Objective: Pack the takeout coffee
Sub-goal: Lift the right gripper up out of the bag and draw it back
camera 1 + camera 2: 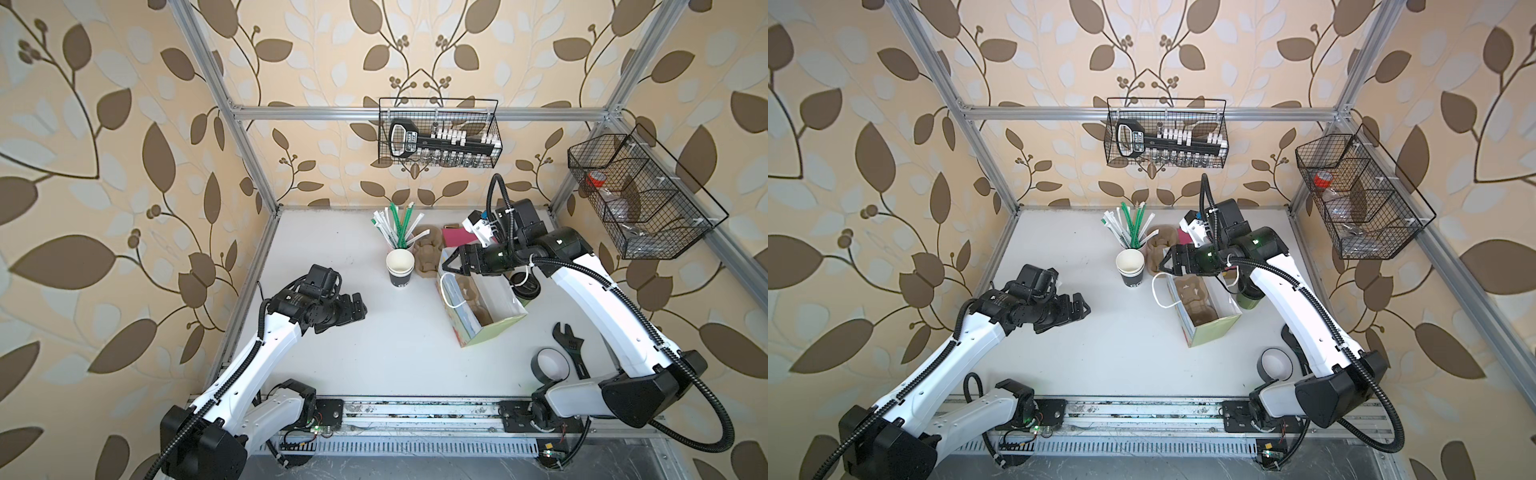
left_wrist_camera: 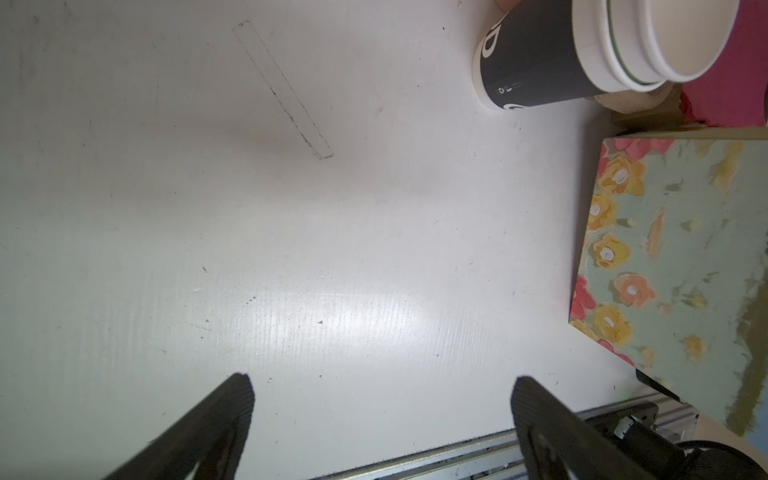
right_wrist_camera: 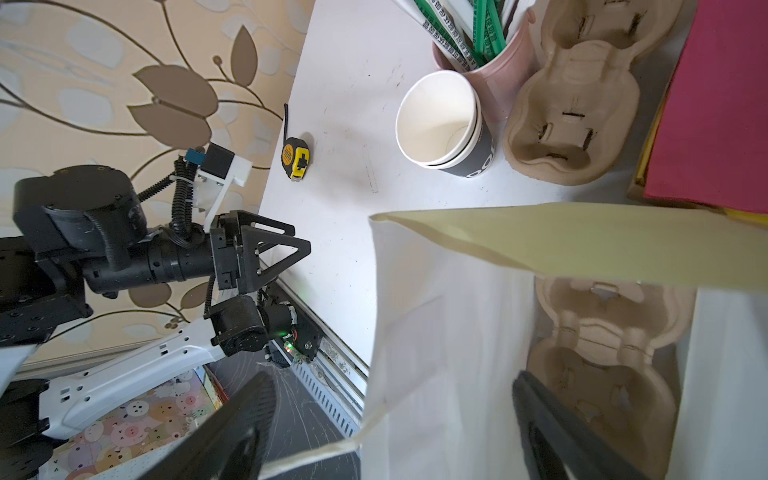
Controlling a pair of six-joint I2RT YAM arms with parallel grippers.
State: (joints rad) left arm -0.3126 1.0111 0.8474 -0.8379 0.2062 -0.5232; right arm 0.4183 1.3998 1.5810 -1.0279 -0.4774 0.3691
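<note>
Dark-green takeout coffee (image 1: 1249, 301), black-lidded

Stacked paper cups (image 2: 536, 54): the dark outer wall bears large white lettering, of which a "D" reads in the left wrist view, plus a small recycling mark with fine print too small to read. Straw wrappers (image 3: 440, 31) carry printed characters, and the black tool (image 1: 409, 139) in the wire basket (image 1: 492, 133) carries a label; both are illegible.
</note>
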